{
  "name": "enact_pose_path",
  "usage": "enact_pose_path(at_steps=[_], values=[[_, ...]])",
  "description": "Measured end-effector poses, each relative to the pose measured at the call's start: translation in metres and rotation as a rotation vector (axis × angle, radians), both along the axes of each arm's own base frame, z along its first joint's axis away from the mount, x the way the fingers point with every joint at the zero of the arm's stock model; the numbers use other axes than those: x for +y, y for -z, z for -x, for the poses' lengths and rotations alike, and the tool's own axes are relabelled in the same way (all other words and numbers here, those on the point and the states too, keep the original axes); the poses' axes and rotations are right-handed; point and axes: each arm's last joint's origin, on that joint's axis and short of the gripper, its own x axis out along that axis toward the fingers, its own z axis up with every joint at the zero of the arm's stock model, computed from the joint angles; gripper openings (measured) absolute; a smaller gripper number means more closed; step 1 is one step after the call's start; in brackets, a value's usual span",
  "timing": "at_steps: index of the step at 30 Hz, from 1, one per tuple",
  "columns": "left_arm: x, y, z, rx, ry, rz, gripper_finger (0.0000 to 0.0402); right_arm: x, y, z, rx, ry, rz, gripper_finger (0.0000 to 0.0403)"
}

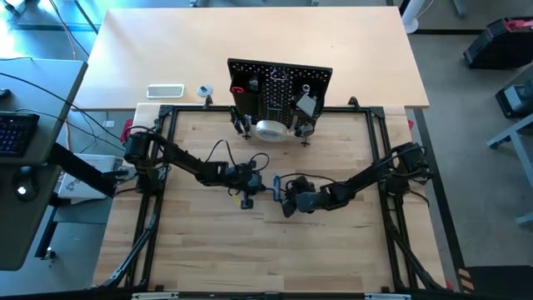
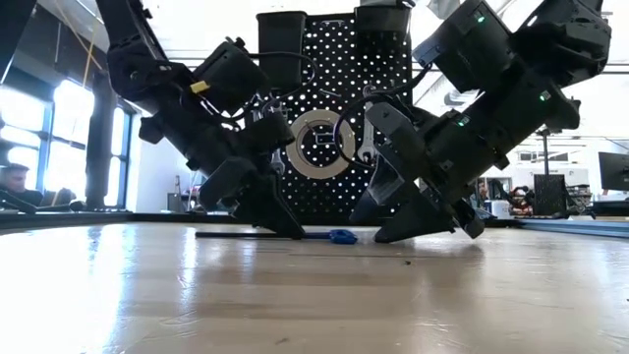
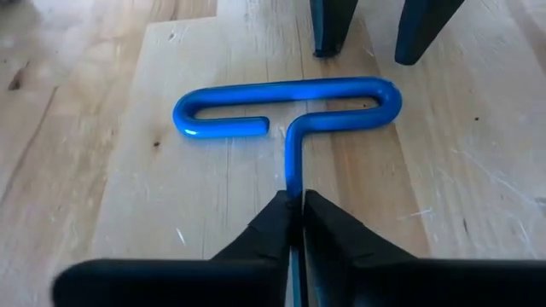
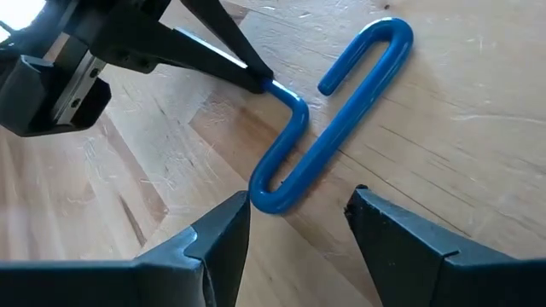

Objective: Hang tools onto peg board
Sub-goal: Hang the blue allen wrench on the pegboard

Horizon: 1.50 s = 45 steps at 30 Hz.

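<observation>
Lying flat on the wooden worktop (image 1: 333, 250) between both arms, the blue T-handle hex key (image 3: 288, 107) points its shaft into the left tool (image 3: 296, 209), pinched narrow on it; its looped handle faces the right tool (image 4: 297, 223), spread wide.

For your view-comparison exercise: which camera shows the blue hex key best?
The left wrist view: the whole looped handle lies flat, the shaft pinched in the left gripper. The right wrist view shows it slanted, the low view edge-on, the high view tiny.
</observation>
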Motion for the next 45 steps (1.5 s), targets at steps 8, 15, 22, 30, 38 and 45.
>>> enact_pose_path(at_steps=[8, 15, 22, 30, 38, 45], values=[[-0.009, -0.002, -0.002, -0.042, 0.004, -0.086, 0.0003, -0.001, 0.0, 0.0, 0.003, -0.006, 0.006, 0.0206], [-0.011, -0.006, -0.005, -0.087, 0.004, -0.082, 0.0001, -0.001, 0.0, 0.0, -0.002, -0.008, 0.008, 0.0206], [-0.012, -0.014, -0.008, -0.155, 0.02, -0.057, 0.0001, -0.002, 0.0, -0.001, -0.008, 0.01, 0.029, 0.0206], [-0.013, -0.014, -0.008, -0.161, 0.026, -0.049, 0.0001, -0.014, 0.0, -0.004, -0.023, 0.039, 0.089, 0.0206], [-0.014, -0.017, -0.009, -0.185, 0.019, -0.054, 0.0001, -0.023, -0.004, -0.009, -0.068, 0.041, 0.117, 0.0205], [-0.014, -0.017, -0.01, -0.189, 0.007, -0.063, 0.0001, -0.024, -0.001, -0.014, -0.106, 0.02, 0.138, 0.0141]])
